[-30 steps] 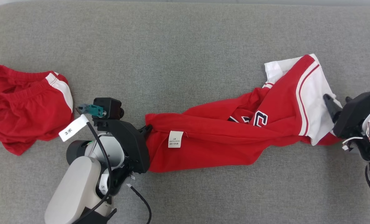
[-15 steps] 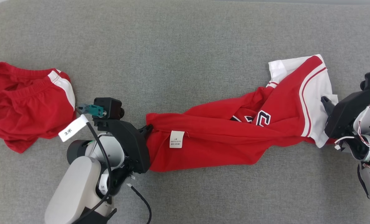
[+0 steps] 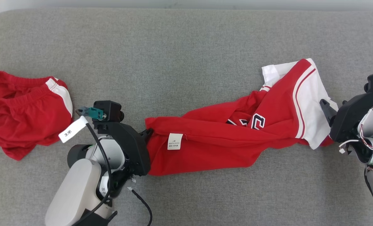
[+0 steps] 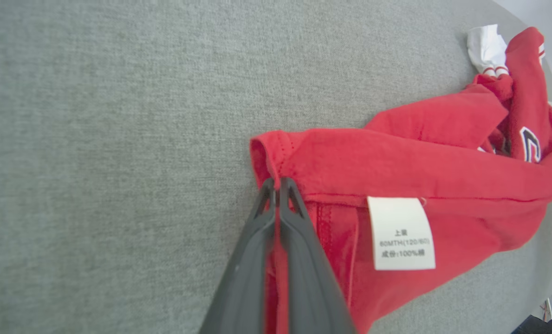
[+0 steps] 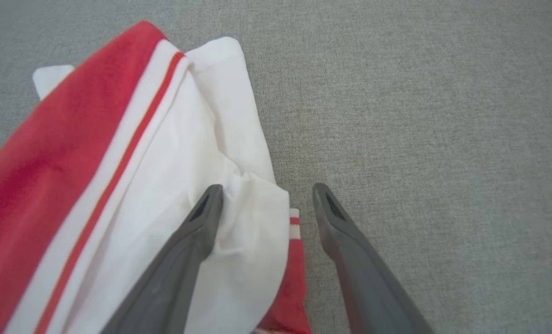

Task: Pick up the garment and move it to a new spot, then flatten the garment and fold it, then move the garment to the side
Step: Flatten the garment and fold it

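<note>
A red jersey with white sleeves [image 3: 224,138] lies stretched across the grey surface, its white care label [image 3: 174,141] facing up. My left gripper [image 3: 147,131] is shut on the jersey's left hem [image 4: 276,183], the red cloth pinched between its fingers. At the right end my right gripper [image 3: 330,108] stands open over the white sleeve [image 5: 211,153]. One finger [image 5: 197,227] rests over the white cloth, the other [image 5: 336,222] over bare grey surface beside the sleeve's edge.
Red shorts with a white side stripe [image 3: 23,110] lie bunched at the far left. The grey padded surface [image 3: 186,47] stretches wide behind the jersey. A white tag and cable [image 3: 73,129] hang off my left wrist.
The whole head view has shifted a little, so the camera moved. My right gripper has kept close to the white sleeve's edge, still open. My left gripper keeps its hold on the hem.
</note>
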Controlling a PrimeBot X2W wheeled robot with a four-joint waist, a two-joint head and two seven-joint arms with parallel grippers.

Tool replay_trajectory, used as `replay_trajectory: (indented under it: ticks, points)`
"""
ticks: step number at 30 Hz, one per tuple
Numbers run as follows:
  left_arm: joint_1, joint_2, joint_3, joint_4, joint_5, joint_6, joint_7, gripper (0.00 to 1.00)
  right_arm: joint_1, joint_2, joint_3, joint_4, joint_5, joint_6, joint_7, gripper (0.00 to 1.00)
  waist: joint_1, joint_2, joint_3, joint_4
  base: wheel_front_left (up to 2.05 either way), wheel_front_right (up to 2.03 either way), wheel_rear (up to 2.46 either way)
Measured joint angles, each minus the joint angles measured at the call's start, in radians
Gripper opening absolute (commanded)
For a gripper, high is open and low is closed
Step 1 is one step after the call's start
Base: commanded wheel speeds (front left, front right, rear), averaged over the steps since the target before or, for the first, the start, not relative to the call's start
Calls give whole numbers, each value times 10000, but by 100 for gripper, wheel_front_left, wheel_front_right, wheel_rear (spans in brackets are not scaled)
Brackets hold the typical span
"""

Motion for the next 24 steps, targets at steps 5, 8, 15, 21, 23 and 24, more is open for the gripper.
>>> replay_trajectory:
  ticks: [5,8,15,21,23,24]
  points:
    - [20,-2,-19,-2,-40,2,-2,0,79,46,2,-40,19,-2,-40,99,0,0,-52,-22,0,0,0]
    - [44,-4,-38,-8,-42,0,-2,0,80,75,2,17,54,-35,10,81,0,0,-43,-9,0,0,0]
    - [53,-6,-48,-17,-71,0,-2,0,132,151,10,52,94,-77,27,11,0,0,3,32,0,0,0]
    - [53,0,-10,19,-88,0,-15,0,124,159,84,0,88,-75,12,0,0,0,-29,-2,0,0,0]
    - [52,-4,-8,63,-102,0,-21,0,122,148,81,-61,84,-73,-35,0,0,0,-76,-28,0,0,0]
    - [52,-4,-4,96,-102,0,-71,0,117,132,59,-104,84,-73,-104,0,0,0,-104,-41,0,0,0]
